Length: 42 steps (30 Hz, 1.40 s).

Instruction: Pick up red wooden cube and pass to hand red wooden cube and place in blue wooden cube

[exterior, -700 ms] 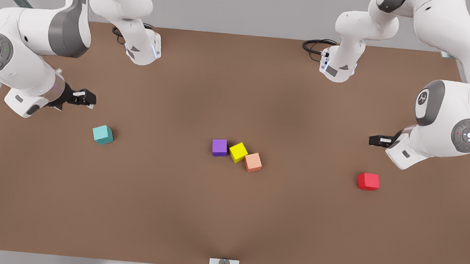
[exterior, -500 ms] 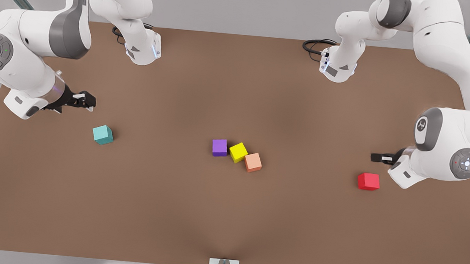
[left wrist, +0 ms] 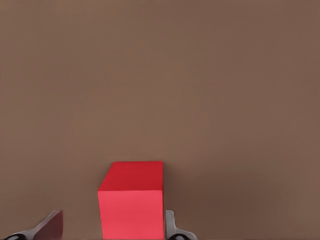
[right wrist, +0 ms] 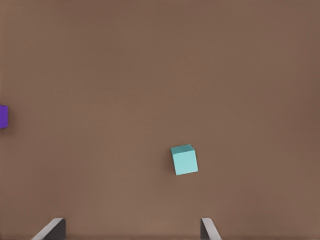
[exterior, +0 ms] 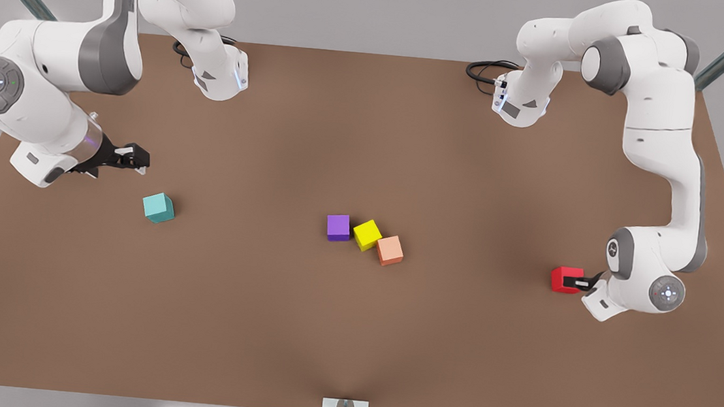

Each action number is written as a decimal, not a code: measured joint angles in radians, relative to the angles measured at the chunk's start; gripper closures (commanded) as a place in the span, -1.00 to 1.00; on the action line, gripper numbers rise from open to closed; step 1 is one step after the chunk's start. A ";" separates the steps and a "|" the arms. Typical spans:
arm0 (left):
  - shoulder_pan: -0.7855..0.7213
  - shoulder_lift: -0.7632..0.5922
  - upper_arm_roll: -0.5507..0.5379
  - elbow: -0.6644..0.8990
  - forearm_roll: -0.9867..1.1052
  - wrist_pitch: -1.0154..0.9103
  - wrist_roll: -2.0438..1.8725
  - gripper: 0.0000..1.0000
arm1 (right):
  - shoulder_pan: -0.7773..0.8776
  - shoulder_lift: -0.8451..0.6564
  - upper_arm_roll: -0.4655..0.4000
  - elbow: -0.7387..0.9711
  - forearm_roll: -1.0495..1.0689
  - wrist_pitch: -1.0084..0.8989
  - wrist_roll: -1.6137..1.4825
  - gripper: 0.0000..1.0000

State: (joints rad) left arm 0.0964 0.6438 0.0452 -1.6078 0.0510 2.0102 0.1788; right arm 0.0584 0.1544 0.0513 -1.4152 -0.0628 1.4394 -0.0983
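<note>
Between my left gripper's [exterior: 570,282] spread fingers [left wrist: 172,226] sits the small red wooden cube [left wrist: 132,200], ungrasped; right gripper [exterior: 136,159] waits open near the teal cube [exterior: 158,207].

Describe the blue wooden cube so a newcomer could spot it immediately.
On the brown table, look to the front view's left, just below the right gripper waiting there. The blue wooden cube sits alone; it is teal, unlike the purple cube at the centre.

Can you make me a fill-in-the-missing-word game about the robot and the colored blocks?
1. The left gripper has its fingers around the ____ cube.
2. The right gripper waits near the ____ cube.
3. The yellow cube sits between the purple cube and the ____ cube.

Missing words: red, blue, orange.
</note>
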 measured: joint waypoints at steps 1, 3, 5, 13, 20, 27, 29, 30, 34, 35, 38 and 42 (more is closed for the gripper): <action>0.000 0.006 0.000 -0.011 0.000 0.015 0.005 -1.00 | 0.000 0.000 0.000 -0.001 0.000 0.001 0.000 -1.00; 0.000 0.015 0.000 -0.026 -0.001 0.039 0.013 -1.00 | 0.000 0.000 0.000 -0.003 0.000 0.003 -0.001 -1.00; -0.002 0.024 0.000 -0.030 -0.001 0.056 0.018 -1.00 | -0.001 0.000 0.000 -0.007 0.001 0.005 -0.002 -1.00; 0.000 0.064 0.001 -0.055 -0.003 0.087 0.033 -1.00 | -0.001 -0.001 0.000 -0.017 0.000 0.009 -0.005 -1.00; -0.001 0.084 -0.001 -0.057 -0.001 0.105 0.036 -0.47 | -0.002 0.000 0.001 -0.019 -0.001 0.012 -0.006 -1.00; -0.006 0.054 -0.070 -0.028 -0.006 0.102 -0.015 -0.42 | -0.003 0.010 0.001 -0.023 0.007 0.013 -0.009 -1.00; -0.007 0.052 -0.127 0.041 -0.062 0.060 -0.049 -0.42 | -0.001 0.076 0.004 0.010 0.079 0.011 -0.030 -1.00; -0.006 0.051 -0.168 0.087 -0.099 0.029 -0.070 -0.42 | -0.002 0.132 0.002 0.030 0.168 0.004 -0.046 -1.00; -0.075 0.125 -0.435 0.374 -0.425 -0.142 -0.194 -0.42 | -0.014 0.507 0.017 0.172 0.649 -0.029 -0.170 -1.00; -0.109 0.174 -0.489 0.458 -0.484 -0.165 -0.231 -0.42 | -0.014 0.578 0.036 0.207 0.756 -0.033 -0.208 -1.00; -0.138 0.265 -0.571 0.556 -0.627 -0.188 -0.334 -0.42 | -0.005 0.688 0.066 0.292 0.971 -0.014 -0.346 -1.00; -0.142 0.370 -0.609 0.588 -0.843 -0.133 -0.418 -0.39 | 0.014 0.706 0.079 0.302 1.098 0.099 -0.618 -1.00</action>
State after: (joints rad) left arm -0.0460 1.0137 -0.5634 -1.0196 -0.7919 1.8769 -0.2395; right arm 0.0728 0.8607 0.1299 -1.1131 1.0350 1.5380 -0.7159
